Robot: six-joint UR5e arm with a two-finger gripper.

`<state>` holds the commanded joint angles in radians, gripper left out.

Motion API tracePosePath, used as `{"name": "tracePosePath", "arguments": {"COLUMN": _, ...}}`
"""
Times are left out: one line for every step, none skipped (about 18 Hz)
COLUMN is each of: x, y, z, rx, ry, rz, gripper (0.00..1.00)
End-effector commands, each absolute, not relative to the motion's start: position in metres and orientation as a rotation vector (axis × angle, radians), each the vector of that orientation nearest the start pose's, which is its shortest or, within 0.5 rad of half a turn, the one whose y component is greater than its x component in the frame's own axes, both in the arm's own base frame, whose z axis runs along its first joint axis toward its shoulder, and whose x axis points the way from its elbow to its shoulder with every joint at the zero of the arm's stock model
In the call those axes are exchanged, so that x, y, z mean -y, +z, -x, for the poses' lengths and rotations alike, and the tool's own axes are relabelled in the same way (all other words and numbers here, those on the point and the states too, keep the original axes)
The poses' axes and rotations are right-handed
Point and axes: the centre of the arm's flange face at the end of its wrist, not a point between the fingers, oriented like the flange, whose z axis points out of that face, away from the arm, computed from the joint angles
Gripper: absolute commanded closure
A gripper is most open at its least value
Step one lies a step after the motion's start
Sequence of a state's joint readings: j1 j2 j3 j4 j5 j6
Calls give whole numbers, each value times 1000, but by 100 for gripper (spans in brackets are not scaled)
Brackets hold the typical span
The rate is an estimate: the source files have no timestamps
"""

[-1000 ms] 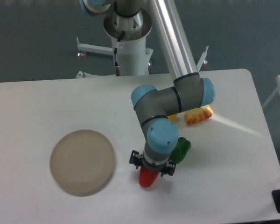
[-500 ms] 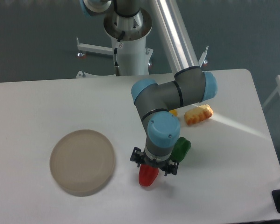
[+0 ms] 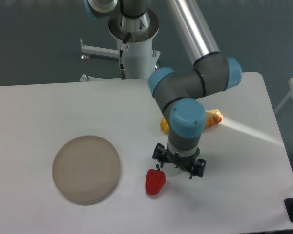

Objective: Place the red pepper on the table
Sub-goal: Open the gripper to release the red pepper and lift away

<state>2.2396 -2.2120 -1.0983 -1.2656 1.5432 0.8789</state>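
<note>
While the gripper (image 3: 179,167) hangs over the table (image 3: 39,105), its fingers are visible below the wrist from this angle, and I can tell they're spread wide open; nothing visible between them. Red pepper (image 3: 155,181) lies free on the tabletop just left of the gripper and slightly nearer the camera, dark stem pointing up toward the gripper, not touching it. One red pepper. A sliver of green (image 3: 198,152) peeks out behind the wrist, too hidden to identify. Beyond the arm: a yellow pepper (image 3: 165,125), partly covered by the wrist, and an orange-yellow piece (image 3: 214,118) beside the forearm, mostly hidden. One round beige plate (image 3: 86,169) sits well left of the red pepper, nothing on it. No readable labels or writing anywhere in view.
</note>
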Motion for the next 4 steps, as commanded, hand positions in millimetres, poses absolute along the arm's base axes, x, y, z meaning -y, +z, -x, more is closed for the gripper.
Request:
{"name": "tracePosePath", "arguments": {"x": -672, "y": 353, "z": 366, "rx": -320, "ry": 118, "rz": 3005, "gripper": 0}}
{"name": "tracePosePath", "arguments": {"x": -669, "y": 355, "z": 370, "rx": -313, "ry": 123, "rz": 3001, "gripper": 0}}
{"name": "tracePosePath", "arguments": {"x": -668, "y": 358, "z": 370, "rx": -310, "ry": 130, "rz": 2998, "gripper": 0}}
{"name": "tracePosePath", "arguments": {"x": -666, "y": 358, "z": 371, "rx": -308, "ry": 132, "rz": 2998, "gripper": 0}}
